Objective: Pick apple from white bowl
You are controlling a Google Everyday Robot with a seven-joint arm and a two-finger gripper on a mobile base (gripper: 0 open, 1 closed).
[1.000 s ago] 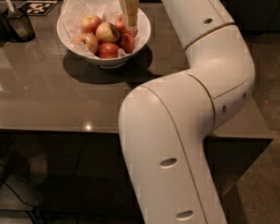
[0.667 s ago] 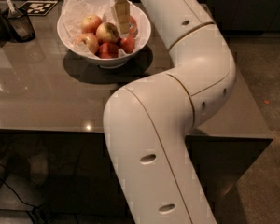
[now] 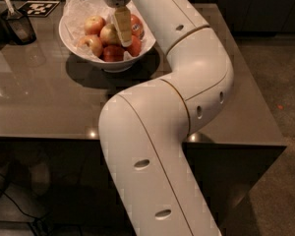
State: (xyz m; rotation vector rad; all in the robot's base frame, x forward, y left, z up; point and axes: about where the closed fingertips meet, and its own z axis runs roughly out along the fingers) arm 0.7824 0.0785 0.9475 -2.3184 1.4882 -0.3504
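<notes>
Apple point(image 3: 108, 34) in white bowl point(image 3: 70, 39); end effector point(image 3: 124, 37) hangs just beside it.

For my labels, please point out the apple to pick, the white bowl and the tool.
apple point(image 3: 108, 34): camera view, its pale skin, just left of the tool.
white bowl point(image 3: 115, 66): camera view, front outer wall.
tool point(image 3: 123, 37): camera view, near its tip, over the bowl.

A white robot arm point(image 3: 152, 146) arches from the lower centre of the frame back toward the upper left. There its gripper point(image 3: 124, 39) points down into the white bowl point(image 3: 113, 66), which stands on a glossy grey table point(image 3: 39, 102). The gripper hangs at the right edge of the apple point(image 3: 108, 34), a pale yellow one among redder fruit on crinkled paper. A dark cup point(image 3: 20, 27) stands at the far left.
</notes>
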